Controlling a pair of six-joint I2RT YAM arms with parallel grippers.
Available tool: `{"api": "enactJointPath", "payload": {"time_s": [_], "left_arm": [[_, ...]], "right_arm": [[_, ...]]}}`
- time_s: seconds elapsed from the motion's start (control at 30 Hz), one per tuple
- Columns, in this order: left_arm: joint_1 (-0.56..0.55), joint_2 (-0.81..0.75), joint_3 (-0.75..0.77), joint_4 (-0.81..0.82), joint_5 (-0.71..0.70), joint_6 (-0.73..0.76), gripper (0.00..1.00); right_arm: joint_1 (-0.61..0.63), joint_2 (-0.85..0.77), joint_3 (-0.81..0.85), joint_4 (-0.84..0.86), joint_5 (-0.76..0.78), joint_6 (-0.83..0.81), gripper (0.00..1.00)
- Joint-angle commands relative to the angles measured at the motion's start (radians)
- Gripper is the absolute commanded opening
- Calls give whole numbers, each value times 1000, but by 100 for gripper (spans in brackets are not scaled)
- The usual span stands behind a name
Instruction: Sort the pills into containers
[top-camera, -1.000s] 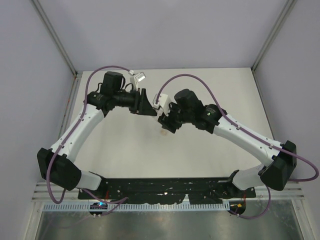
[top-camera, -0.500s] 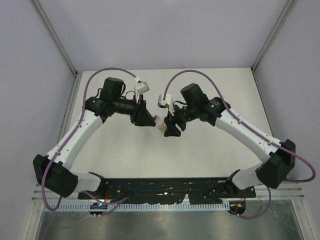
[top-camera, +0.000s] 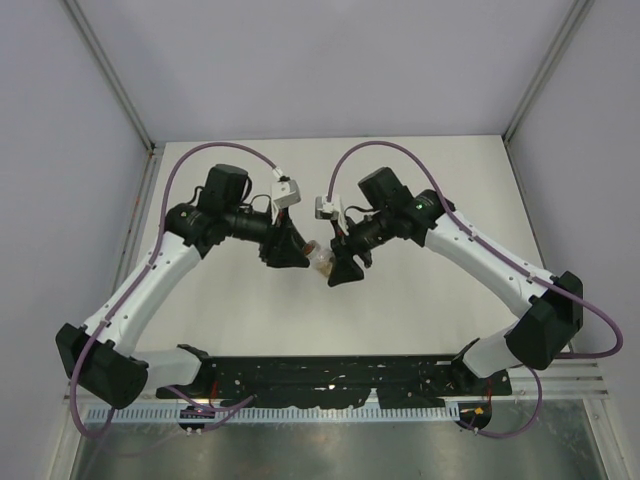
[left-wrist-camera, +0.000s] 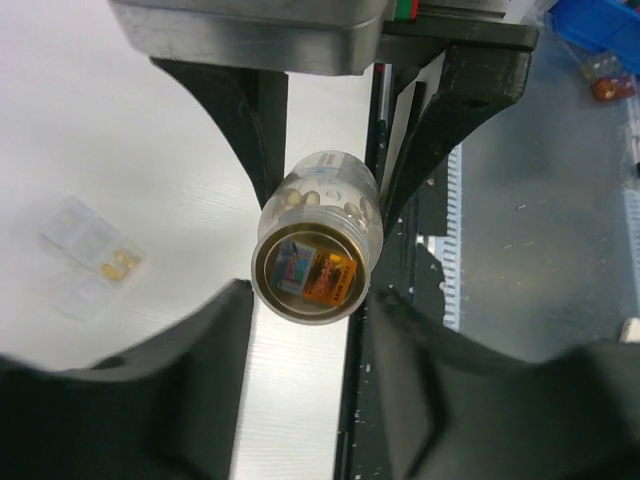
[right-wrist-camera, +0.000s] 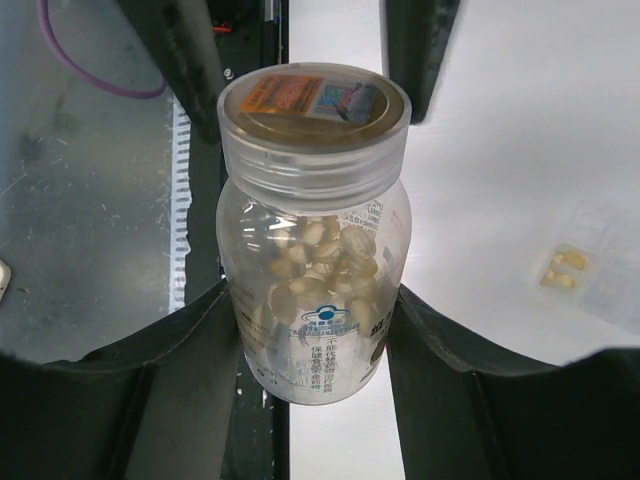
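A clear pill bottle (right-wrist-camera: 312, 290) with a clear screw lid (right-wrist-camera: 312, 105) hangs in the air between both arms; pale tan pills (right-wrist-camera: 325, 260) fill its upper half. My right gripper (right-wrist-camera: 312, 330) is shut on the bottle's body. The left gripper (left-wrist-camera: 310, 300) faces the lid (left-wrist-camera: 315, 275) end-on, and its fingers are opening at the lid's two sides. From above, the bottle (top-camera: 320, 261) sits between the two black grippers. The containers are a clear compartment box (left-wrist-camera: 90, 255) lying on the white table, with orange-brown pills (left-wrist-camera: 121, 264) in one cell; the same box (right-wrist-camera: 590, 265) shows in the right wrist view.
Below the bottle run the table's near edge, the black base rail (top-camera: 330, 375) and a grey metal ledge (left-wrist-camera: 540, 250). A blue bin (left-wrist-camera: 605, 30) and small orange things lie off the table. Purple cables (top-camera: 370, 152) loop above both arms.
Both grippers have come together toward the near middle, and the bottle's lid now shows more clear of the left fingers. The left jaws have opened wider at the lid. The right grip is unchanged.
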Motion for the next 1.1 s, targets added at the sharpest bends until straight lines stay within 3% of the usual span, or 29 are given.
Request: {"api": "enactJointPath", "payload": {"time_s": [0.0,0.07,0.13,0.27,0.43,0.73,0.83,0.9,0.97,1.07], "left_arm": [[-18,-25,-12,89,4,-51,64],[-18,-37,-32,147,-6,-111,83],[-20,-45,-44,206,-19,-170,93],[-20,-28,-49,283,-72,-293,95],[-30,-2,-71,329,-140,-361,89],[-49,41,-64,330,-158,-361,61],[-49,47,-63,329,-157,-359,40],[-49,52,-58,324,-158,-353,17],[-49,53,-51,306,-172,-343,0],[-40,47,-46,284,-191,-320,0]], "right_arm": [[12,-23,34,98,-10,2,5],[12,-33,32,116,24,21,6],[15,-37,32,135,65,45,5],[20,-48,32,165,123,72,6],[27,-54,34,190,162,88,6],[29,-60,28,204,174,98,5],[27,-65,22,208,177,99,6],[29,-66,13,210,180,98,9],[29,-66,6,210,191,95,18],[29,-74,-12,210,215,88,52]]}}
